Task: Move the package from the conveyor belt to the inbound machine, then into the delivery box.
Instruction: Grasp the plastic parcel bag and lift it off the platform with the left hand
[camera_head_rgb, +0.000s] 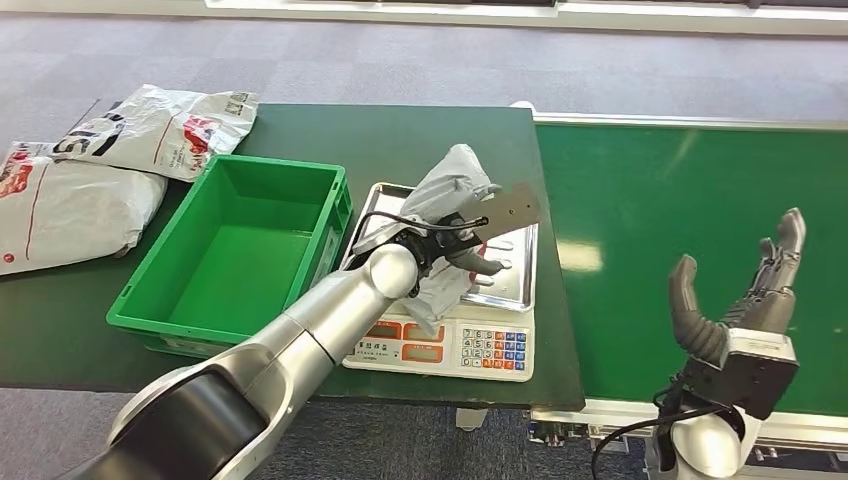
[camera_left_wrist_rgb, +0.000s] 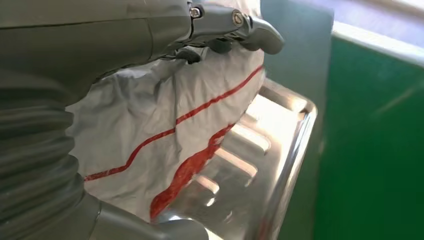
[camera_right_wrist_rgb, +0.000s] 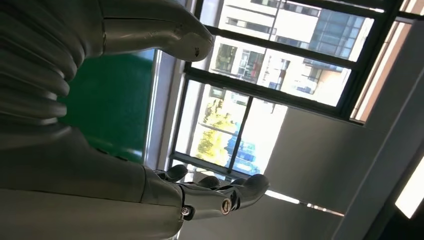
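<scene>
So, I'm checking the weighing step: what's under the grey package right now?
The left hand holds the grey package over the scale's steel tray. Bare ribbed tray shows beside it; whether the package touches the tray beneath is hidden.

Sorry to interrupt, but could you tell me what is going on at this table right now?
The left robot hand grips a grey package with red stripes over the steel tray of the scale, the inbound machine. The right robot hand is open, holding nothing, over the green conveyor belt. The green box beside the scale has nothing in it yet, and two more bags lie at the table's far left.
</scene>
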